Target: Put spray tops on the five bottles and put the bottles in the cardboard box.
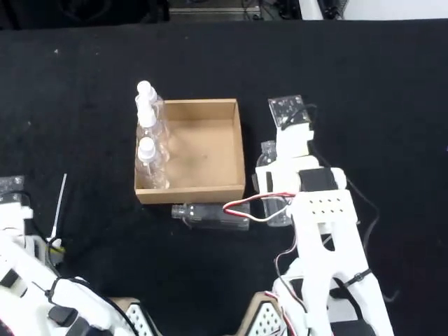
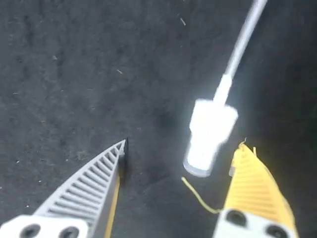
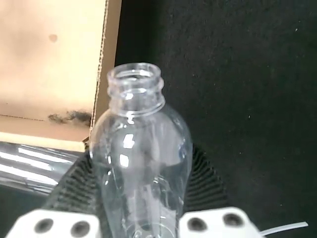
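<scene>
Beside the box, my right gripper clamps an uncapped bottle. My left gripper hangs spread over a spray top.

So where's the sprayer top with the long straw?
The spray top lies on the black table, well left of the cardboard box in the high view; the left wrist view shows it between the open left gripper's fingers.

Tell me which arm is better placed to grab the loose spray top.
Left. The left hand, open, hangs over the spray top lying on the table, a finger either side. The right hand is shut on an uncapped bottle beside the cardboard box.
</scene>
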`<state>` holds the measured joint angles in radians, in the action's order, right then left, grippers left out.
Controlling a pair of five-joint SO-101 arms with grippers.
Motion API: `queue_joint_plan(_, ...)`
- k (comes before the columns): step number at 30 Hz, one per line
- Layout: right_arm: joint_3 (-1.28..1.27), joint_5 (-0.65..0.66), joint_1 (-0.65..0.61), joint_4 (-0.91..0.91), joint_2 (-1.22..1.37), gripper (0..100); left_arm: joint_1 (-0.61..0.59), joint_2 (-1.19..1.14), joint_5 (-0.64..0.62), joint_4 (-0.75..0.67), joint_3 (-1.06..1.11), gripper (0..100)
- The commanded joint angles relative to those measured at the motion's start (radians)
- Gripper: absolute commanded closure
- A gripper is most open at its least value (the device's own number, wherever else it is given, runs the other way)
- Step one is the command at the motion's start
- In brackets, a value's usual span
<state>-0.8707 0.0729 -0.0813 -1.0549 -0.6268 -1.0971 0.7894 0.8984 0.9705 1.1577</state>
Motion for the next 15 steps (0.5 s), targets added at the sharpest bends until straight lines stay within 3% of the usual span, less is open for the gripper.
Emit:
queue_joint_plan(1, 0.004, -0.006, -0.014, 0.018, -0.045, 98.8, -0.071, 0.026, 0.160, -0.025, 0.001, 69)
queue_joint_plan(9, 0.004, -0.006, -0.014, 0.017, -0.045, 98.8, -0.136, 0.015, 0.114, -0.270, 0.024, 69)
queue_joint_plan(15, 0.004, -0.006, -0.014, 0.015, -0.045, 98.8, -0.136, 0.025, -0.068, -0.393, 0.024, 69)
